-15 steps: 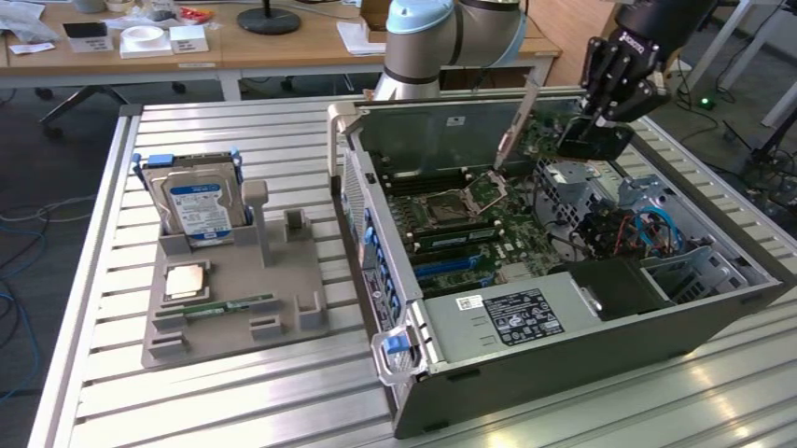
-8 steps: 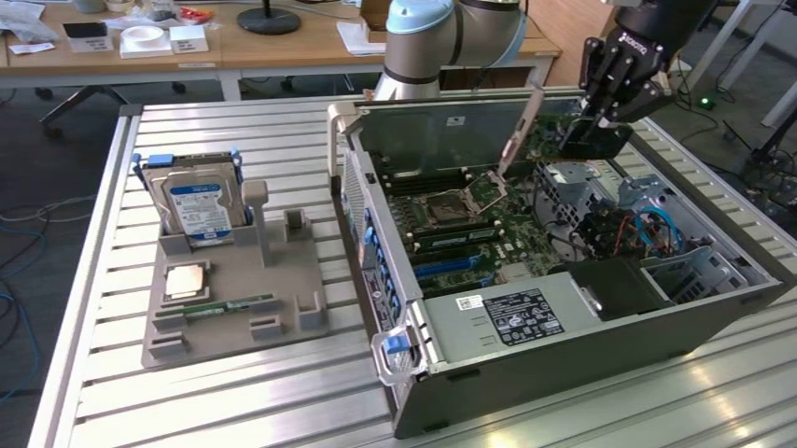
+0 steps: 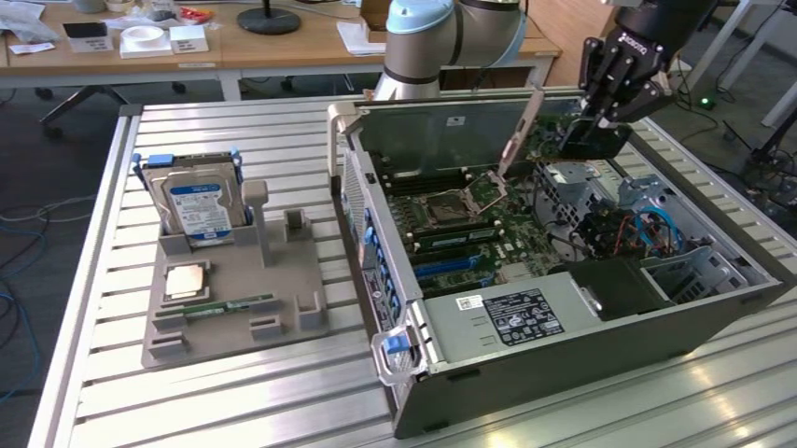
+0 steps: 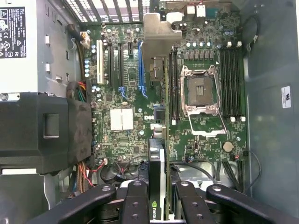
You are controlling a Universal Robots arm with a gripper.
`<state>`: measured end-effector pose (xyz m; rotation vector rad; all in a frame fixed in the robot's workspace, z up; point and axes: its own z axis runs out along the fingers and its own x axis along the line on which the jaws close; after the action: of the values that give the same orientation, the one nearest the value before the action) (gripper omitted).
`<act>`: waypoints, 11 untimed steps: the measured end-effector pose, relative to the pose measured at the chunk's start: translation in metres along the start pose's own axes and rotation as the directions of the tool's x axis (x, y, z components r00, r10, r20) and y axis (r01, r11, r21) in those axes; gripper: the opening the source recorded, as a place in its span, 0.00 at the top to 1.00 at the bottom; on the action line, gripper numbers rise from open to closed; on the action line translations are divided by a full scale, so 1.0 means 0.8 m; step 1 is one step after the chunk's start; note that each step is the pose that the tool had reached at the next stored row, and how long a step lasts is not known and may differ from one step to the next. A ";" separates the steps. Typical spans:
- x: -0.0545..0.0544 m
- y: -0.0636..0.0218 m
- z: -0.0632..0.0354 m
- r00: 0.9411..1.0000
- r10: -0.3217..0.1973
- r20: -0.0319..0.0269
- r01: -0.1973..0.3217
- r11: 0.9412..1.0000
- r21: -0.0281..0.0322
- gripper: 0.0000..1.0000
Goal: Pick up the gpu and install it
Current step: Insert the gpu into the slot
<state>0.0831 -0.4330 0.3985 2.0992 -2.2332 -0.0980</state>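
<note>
Wrist view: the pincer (image 4: 161, 198) is clamped on the gpu (image 4: 156, 161), held edge-on between its fingers (image 4: 135, 200), pale bracket (image 4: 159, 37) at the end farthest from the pincer. Beyond the pincer lies the motherboard (image 4: 126, 119) inside the open computer case (image 4: 271, 140).

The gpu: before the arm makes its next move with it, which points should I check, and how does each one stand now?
1. gpu gripped in the hand: ok.
2. Case open: ok.
3. Blue slot empty: ok.
4. gpu seated in a slot: not ok, it hangs above the board.
5. gpu edge lined up with the slot: cannot tell.
</note>
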 end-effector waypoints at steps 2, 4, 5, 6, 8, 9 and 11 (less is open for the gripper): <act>0.000 0.001 0.001 1.000 -0.001 0.000 0.001 1.000 0.007 0.73; 0.000 0.004 0.002 1.000 -0.002 0.001 0.002 1.000 0.017 0.73; 0.000 0.005 0.003 1.000 -0.002 0.002 0.002 1.000 0.023 0.73; 0.000 0.006 0.004 1.000 -0.003 0.002 0.003 1.000 0.027 0.73; 0.001 0.007 0.004 1.000 -0.003 0.002 0.003 1.000 0.030 0.73; 0.001 0.007 0.004 1.000 -0.004 0.002 0.004 1.000 0.030 0.73; 0.000 0.007 0.004 1.000 -0.003 0.002 0.003 1.000 0.030 0.73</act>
<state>0.0772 -0.4330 0.3961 2.1189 -2.2464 -0.0669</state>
